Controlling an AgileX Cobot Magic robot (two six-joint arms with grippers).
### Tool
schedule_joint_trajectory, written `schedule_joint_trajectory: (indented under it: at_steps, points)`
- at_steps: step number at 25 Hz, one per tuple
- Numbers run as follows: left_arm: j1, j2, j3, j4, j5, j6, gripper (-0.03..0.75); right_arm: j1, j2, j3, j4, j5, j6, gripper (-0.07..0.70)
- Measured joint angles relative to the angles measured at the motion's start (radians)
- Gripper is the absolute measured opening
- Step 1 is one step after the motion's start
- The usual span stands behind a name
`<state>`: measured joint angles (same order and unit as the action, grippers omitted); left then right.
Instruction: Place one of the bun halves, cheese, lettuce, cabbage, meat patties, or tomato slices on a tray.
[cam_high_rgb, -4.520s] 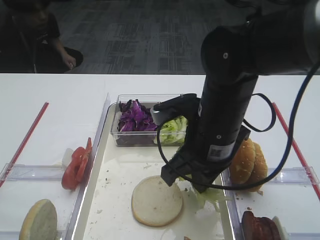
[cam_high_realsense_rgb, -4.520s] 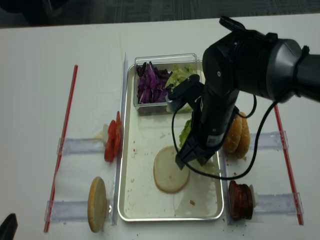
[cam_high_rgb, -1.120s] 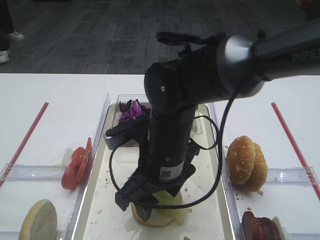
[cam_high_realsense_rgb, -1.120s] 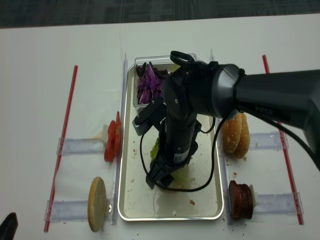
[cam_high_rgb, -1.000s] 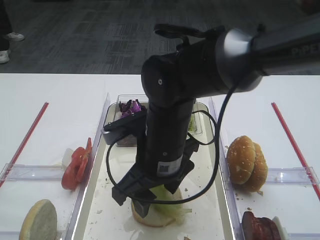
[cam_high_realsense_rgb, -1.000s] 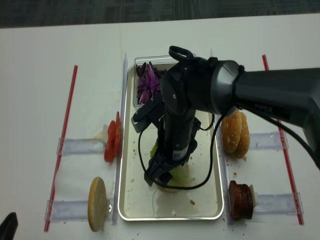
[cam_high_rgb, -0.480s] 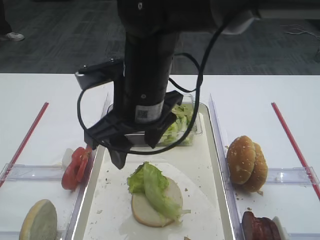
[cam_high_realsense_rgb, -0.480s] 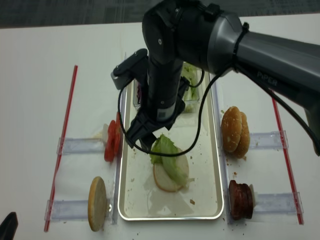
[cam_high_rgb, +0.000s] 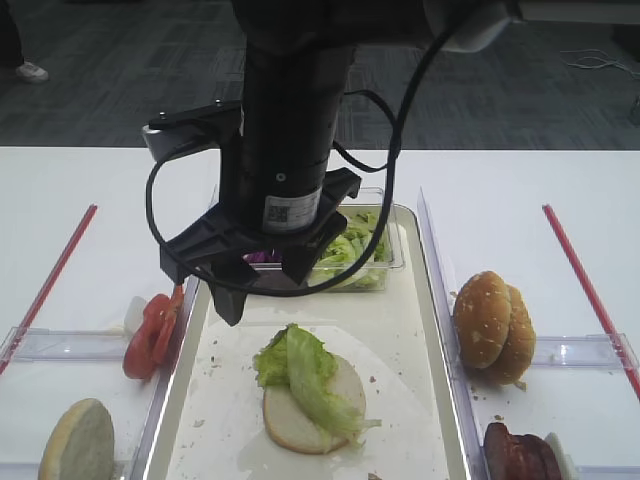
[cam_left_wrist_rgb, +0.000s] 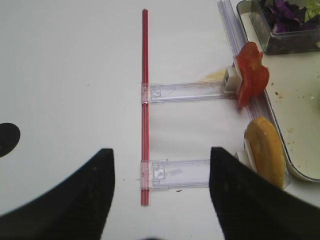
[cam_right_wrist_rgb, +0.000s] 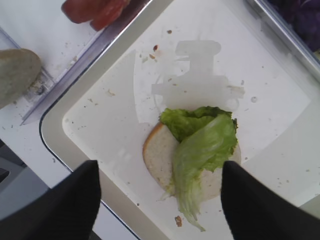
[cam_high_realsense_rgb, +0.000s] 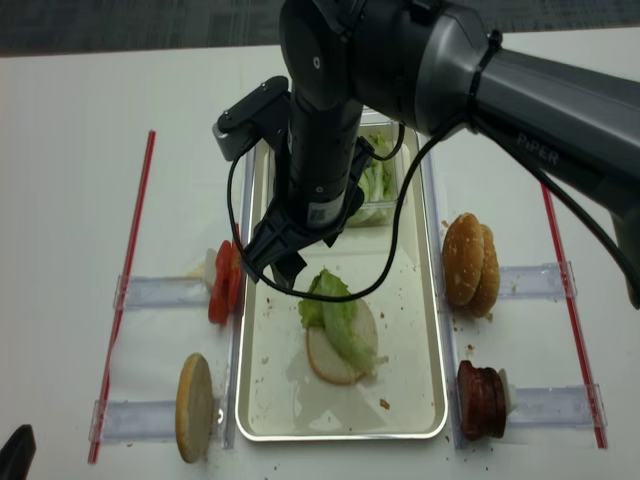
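Observation:
A pale flat bun half (cam_high_rgb: 318, 420) lies on the tray (cam_high_rgb: 430, 330) with a green lettuce leaf (cam_high_rgb: 300, 375) draped over it. My right gripper (cam_high_rgb: 262, 290) hangs open and empty above the tray's left side, just beyond the bun. From the right wrist, the lettuce (cam_right_wrist_rgb: 205, 145) and the bun (cam_right_wrist_rgb: 157, 155) lie below the spread fingers (cam_right_wrist_rgb: 70, 205), untouched. My left gripper (cam_left_wrist_rgb: 161, 150) is open over bare table, left of the tomato slices (cam_left_wrist_rgb: 250, 75) and a bun half (cam_left_wrist_rgb: 265, 155). Meat patties (cam_high_realsense_rgb: 480, 400) stand right of the tray.
A clear tub (cam_high_rgb: 350, 250) at the tray's far end holds more lettuce and purple cabbage (cam_left_wrist_rgb: 285, 12). Sesame buns (cam_high_rgb: 492, 325) stand on a clear holder at the right. Red sticks (cam_high_realsense_rgb: 135, 260) border both sides. Crumbs dot the tray.
My right gripper was low over the bun with the lettuce; it has let the leaf go onto the bun, then risen and drifted left and back.

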<state>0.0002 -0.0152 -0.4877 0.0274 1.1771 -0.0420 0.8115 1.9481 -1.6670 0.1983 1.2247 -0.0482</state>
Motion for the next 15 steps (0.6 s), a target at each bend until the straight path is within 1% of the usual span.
schedule_joint_trajectory:
  at_steps: [3, 6, 13, 15]
  points:
    - [0.000, 0.000, 0.000, 0.000, 0.000, 0.000, 0.421, -0.005, 0.000, 0.000, -0.005, 0.000, 0.000, 0.512]
    - [0.000, 0.000, 0.000, 0.000, 0.000, 0.000, 0.421, -0.035, 0.000, 0.000, -0.003, 0.002, 0.000, 0.512]
    - [0.000, 0.000, 0.000, 0.000, 0.000, 0.000, 0.421, -0.190, 0.000, 0.000, -0.004, 0.002, 0.000, 0.512]
    - [0.000, 0.000, 0.000, 0.000, 0.000, 0.000, 0.421, -0.250, 0.000, 0.000, -0.008, 0.002, 0.000, 0.512]
